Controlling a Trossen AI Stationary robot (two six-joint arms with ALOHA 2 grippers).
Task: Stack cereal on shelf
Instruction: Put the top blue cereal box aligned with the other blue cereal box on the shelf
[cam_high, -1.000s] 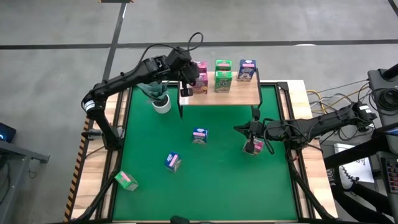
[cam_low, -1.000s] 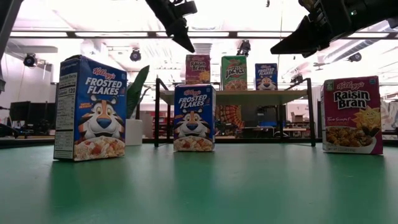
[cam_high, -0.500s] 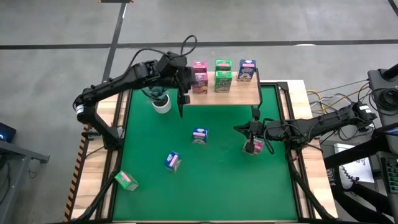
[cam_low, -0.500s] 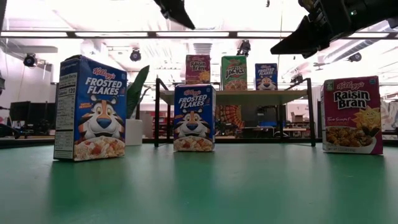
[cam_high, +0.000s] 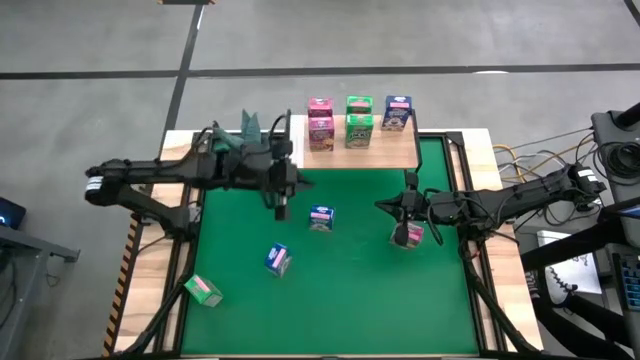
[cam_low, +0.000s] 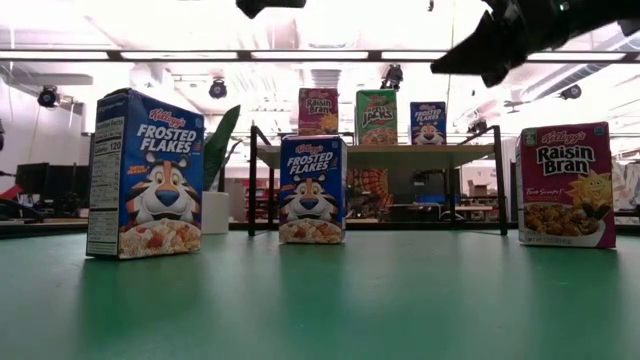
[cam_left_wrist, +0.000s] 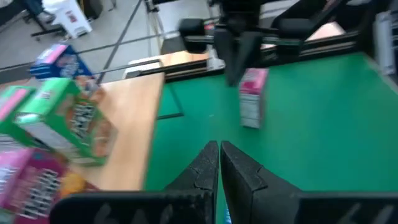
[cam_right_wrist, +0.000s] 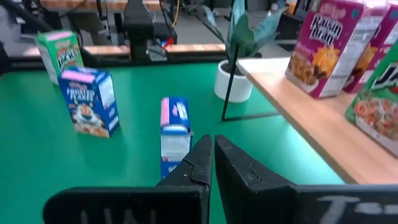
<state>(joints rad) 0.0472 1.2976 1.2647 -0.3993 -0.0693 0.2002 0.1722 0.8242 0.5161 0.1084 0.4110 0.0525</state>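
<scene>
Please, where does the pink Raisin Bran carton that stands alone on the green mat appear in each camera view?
High view: the pink Raisin Bran carton stands on the mat's right side, in front of the shelf.
Low view: far right, front facing the camera.
Left wrist view: upper middle, upright on the mat.
Right wrist view: not in it.
Shared landmark: the pale wooden shelf, seen in all four views.

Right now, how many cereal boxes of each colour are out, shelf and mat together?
Pink boxes: 3 (2 on the shelf, 1 on the mat)
Green boxes: 3 (2 on the shelf, 1 on the mat)
Blue boxes: 3 (1 on the shelf, 2 on the mat)
Total: 9
</scene>
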